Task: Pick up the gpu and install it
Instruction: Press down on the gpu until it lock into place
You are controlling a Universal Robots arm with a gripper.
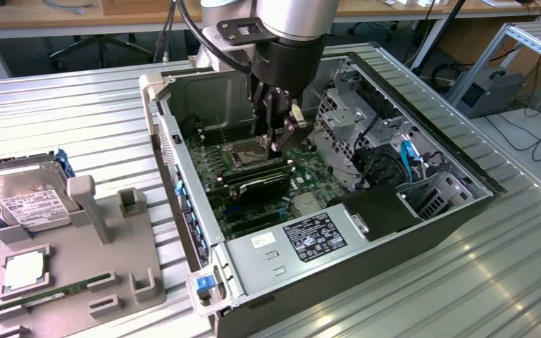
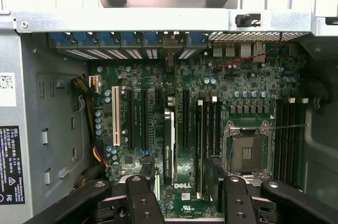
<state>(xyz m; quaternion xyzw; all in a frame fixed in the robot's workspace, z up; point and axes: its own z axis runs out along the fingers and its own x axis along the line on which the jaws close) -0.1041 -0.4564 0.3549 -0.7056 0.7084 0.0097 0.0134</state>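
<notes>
Two dark fingers [image 2: 142, 195] are seen spread wide, and nothing is held between them; the gripper [image 2: 179, 192] hangs inside the open computer case [image 1: 421, 232], above the motherboard [image 2: 243, 84]. Directly below the gap between the fingers, the gpu [image 2: 168, 147] is seated edge-on in a slot, apart from both fingertips. Its near end is in view between the fingers, and its board face cannot be made out. Beyond the right finger, the empty CPU socket [image 2: 248, 152] is seen.

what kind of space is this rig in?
Likely a robotics lab or workshop: an open PC case on an aluminium-profile table, a grey parts fixture holding a hard drive, desks and cables behind.
</notes>
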